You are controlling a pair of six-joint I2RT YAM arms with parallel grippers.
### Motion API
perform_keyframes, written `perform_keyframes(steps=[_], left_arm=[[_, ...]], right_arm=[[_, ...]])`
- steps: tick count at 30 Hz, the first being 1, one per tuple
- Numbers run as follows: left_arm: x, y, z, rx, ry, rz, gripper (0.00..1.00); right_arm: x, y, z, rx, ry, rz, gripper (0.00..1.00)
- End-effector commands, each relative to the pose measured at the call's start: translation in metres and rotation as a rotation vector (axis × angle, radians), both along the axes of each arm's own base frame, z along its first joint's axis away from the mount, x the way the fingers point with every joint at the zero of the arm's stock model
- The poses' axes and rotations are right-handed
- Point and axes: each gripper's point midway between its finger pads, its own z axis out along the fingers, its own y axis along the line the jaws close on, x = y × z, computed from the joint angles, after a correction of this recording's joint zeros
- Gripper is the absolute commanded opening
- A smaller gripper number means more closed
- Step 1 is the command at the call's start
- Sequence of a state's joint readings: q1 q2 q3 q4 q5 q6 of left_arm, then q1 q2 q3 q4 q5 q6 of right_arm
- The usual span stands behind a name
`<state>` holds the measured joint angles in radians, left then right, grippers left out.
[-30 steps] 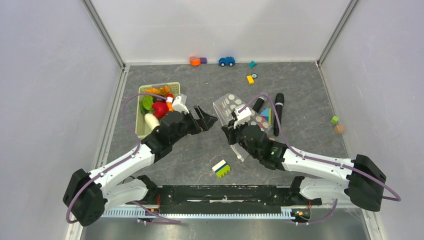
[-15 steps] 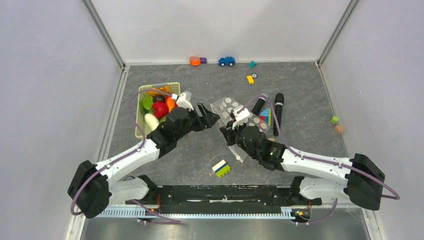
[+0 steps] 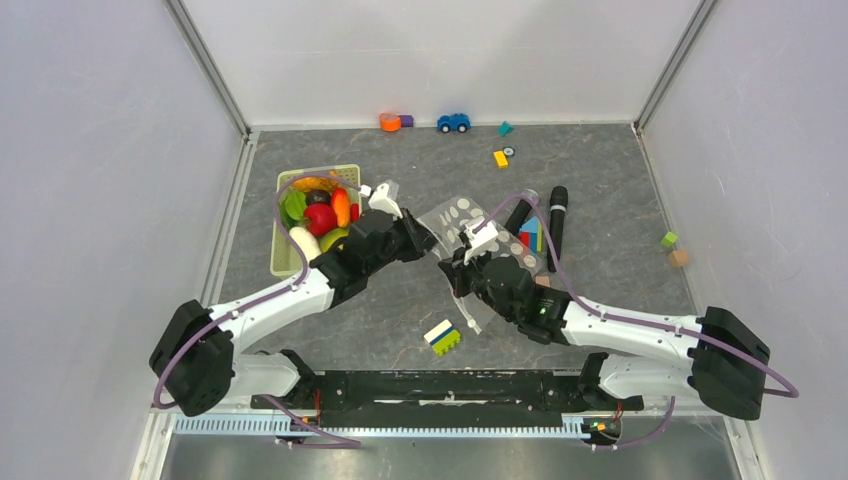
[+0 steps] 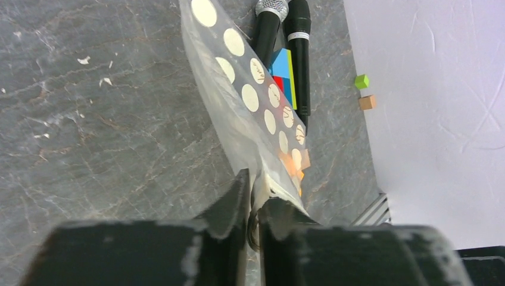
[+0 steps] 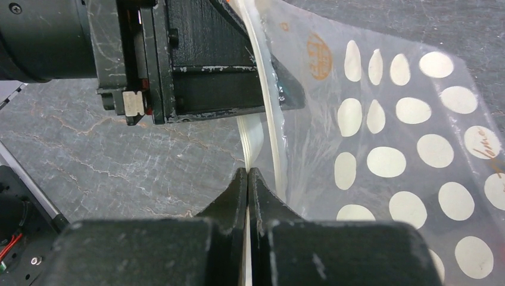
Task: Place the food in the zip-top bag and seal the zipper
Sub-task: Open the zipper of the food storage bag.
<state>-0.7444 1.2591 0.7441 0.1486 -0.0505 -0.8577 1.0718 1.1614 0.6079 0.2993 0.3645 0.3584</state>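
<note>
Swinging in from beside the basket, the left gripper (image 3: 424,240) has reached the bag's edge and its jaws, wide a second ago, have narrowed to a pinch on the film; the right gripper (image 3: 452,266) has not shifted. One clear plastic zip-top bag (image 3: 462,212) printed with pale round dots hangs tilted between the two pairs of jaws and slopes away beyond them. The right jaws are pressed flat together on the whitish zipper strip (image 5: 251,140), and the left jaws stand just beside them, so there is hardly any gap between the grippers. Beyond the jaws, past the bag's far edge, lie two black microphones (image 4: 298,53) side by side. Further off to the right sit one green cube (image 4: 361,81) and one tan cube (image 4: 367,102), close to the white wall. Left of the left jaws stands one pale green slotted plastic basket (image 3: 281,250) with the small plastic toy food (image 3: 320,218) heaped inside. On the near side of the jaws the grey stone-patterned tabletop (image 3: 390,310) is mostly bare, with one stack of white, blue and green blocks (image 3: 442,337).
</note>
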Motion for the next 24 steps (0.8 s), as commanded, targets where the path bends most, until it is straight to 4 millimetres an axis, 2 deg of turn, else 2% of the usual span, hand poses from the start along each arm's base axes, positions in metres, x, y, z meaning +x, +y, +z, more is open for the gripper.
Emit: perform_keyframes(steps=[1,2,3,5,6,8,10,14,19,24], left_arm=[[0.007,-0.002,0.016,-0.015,-0.035,0.028,0.06],[0.006,-0.001,0.016,-0.011,-0.037,0.029,0.02],[0.005,0.000,0.018,-0.006,-0.047,0.023,0.02],[0.002,0.001,0.018,0.009,-0.054,0.016,0.02],[0.001,0.004,0.017,0.018,-0.051,0.021,0.02],[0.000,0.008,0.016,0.032,-0.046,0.035,0.02],[-0.002,0.011,0.016,0.039,-0.042,0.044,0.02],[-0.004,0.015,0.022,0.051,-0.033,0.064,0.02],[-0.011,0.017,0.024,0.073,-0.016,0.069,0.02],[-0.012,0.021,0.025,0.105,0.001,0.099,0.02]], right_arm=[[0.000,-0.001,0.019,0.052,-0.052,-0.004,0.00],[-0.001,-0.002,0.019,0.046,-0.056,0.001,0.00],[-0.002,-0.004,0.019,0.036,-0.065,0.007,0.06],[-0.005,-0.007,0.022,0.020,-0.100,0.036,0.34],[-0.007,-0.009,0.025,0.013,-0.120,0.051,0.52],[-0.014,-0.011,0.034,0.018,-0.165,0.094,0.82],[-0.020,-0.013,0.042,0.027,-0.197,0.129,0.96],[-0.026,-0.020,0.050,0.019,-0.234,0.151,0.98],[-0.012,-0.036,0.041,-0.068,-0.204,0.049,0.98],[-0.010,-0.023,0.025,-0.137,-0.130,0.073,0.98]])
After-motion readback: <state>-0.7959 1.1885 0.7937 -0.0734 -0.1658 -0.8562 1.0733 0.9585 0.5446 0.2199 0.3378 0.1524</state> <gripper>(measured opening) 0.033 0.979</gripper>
